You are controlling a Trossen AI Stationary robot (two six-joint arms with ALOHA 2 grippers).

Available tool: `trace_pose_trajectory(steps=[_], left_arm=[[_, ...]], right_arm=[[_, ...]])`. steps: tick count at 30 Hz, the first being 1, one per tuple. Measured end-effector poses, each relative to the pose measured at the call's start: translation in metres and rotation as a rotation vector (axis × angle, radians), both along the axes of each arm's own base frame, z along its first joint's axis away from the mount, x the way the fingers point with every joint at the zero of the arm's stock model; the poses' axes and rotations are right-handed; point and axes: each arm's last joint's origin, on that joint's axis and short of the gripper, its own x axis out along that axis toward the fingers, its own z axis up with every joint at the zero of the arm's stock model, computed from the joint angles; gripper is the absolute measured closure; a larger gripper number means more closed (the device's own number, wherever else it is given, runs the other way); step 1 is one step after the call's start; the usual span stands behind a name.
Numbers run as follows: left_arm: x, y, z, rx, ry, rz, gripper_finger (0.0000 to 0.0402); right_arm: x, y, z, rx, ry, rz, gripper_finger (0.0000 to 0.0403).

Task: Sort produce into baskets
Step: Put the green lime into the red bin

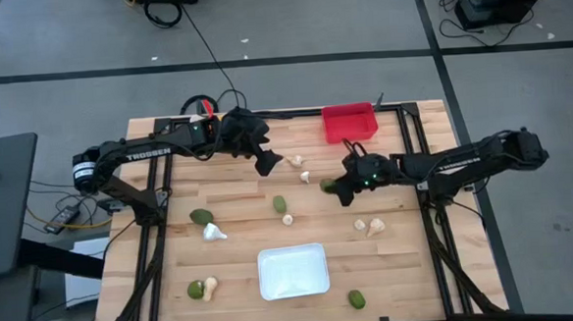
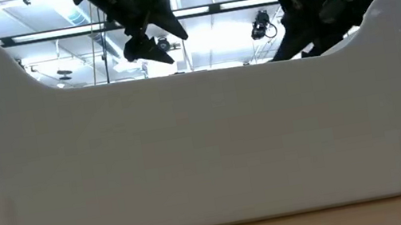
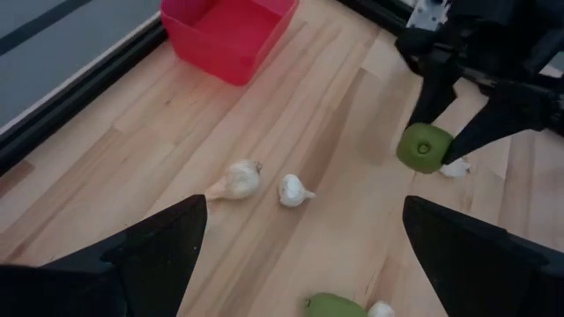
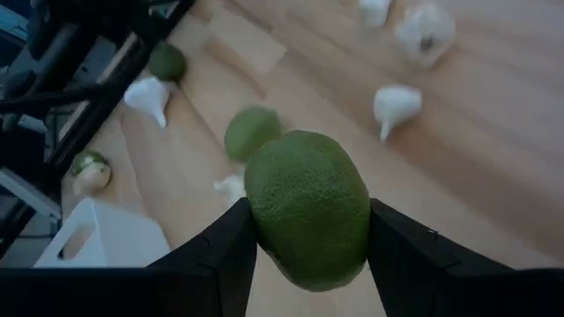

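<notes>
My right gripper is shut on a dull green fruit right of the table's middle; the fruit also shows in the left wrist view. My left gripper is open and empty, hovering above two garlic bulbs that lie on the wood. The red bin stands at the far edge. The shallow white tray sits near the front. Other green fruits and garlic bulbs lie scattered on the table. My right gripper pinches the green fruit by its two opposite sides between its two fingers. The fingers slant down at it from the table's right side. The fruit looks lifted clear of the table.
A white bin fills the low view and hides the table behind it. More produce lies near the front: a green fruit and garlic at the left and a green fruit right of the tray. Black frame rails run along both table sides.
</notes>
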Motion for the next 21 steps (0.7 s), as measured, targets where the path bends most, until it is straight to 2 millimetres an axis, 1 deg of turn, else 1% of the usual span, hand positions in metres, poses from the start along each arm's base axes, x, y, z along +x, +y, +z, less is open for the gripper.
trace_pose_trajectory(steps=[5, 9, 16, 21], left_arm=[[0.001, 0.0, 0.001, 0.0, -0.013, 0.004, 0.0012], [0.001, 0.0, 0.001, -0.047, -0.027, 0.055, 0.0012], [0.0, 0.002, 0.001, -0.022, -0.021, 0.1, 0.0012], [0.0, 0.002, 0.001, -0.009, -0.019, 0.118, 0.0012]], right_arm=[[0.001, -0.011, 0.003, -0.026, -0.029, -0.009, 0.0207], [0.002, -0.021, 0.007, -0.045, -0.078, -0.038, 0.0206], [0.0, -0.036, 0.008, -0.09, -0.083, -0.112, 0.0206], [-0.002, -0.052, 0.014, -0.12, -0.139, -0.174, 0.0206]])
